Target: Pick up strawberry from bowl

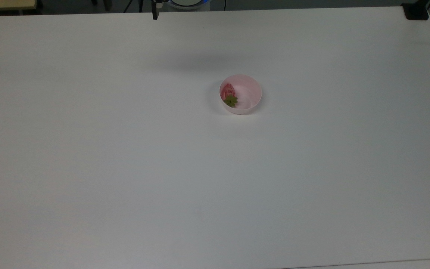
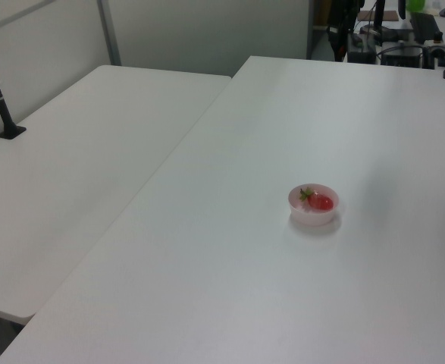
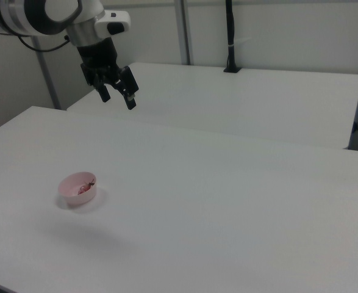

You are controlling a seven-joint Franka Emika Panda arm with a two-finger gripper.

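Top view, strawberry in bowl, lengthwise up-down, green cap toward bottom, hand fingers apart

bare table all round bowl — open above (claw high, apart)

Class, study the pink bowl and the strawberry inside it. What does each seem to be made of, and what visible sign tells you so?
Bowl: probably plastic, given its thin, smooth, pale pink walls of even colour and soft sheen. Strawberry: a glossy red body with a green leafy cap; the shine suggests a plastic model, but a real fruit cannot be ruled out.
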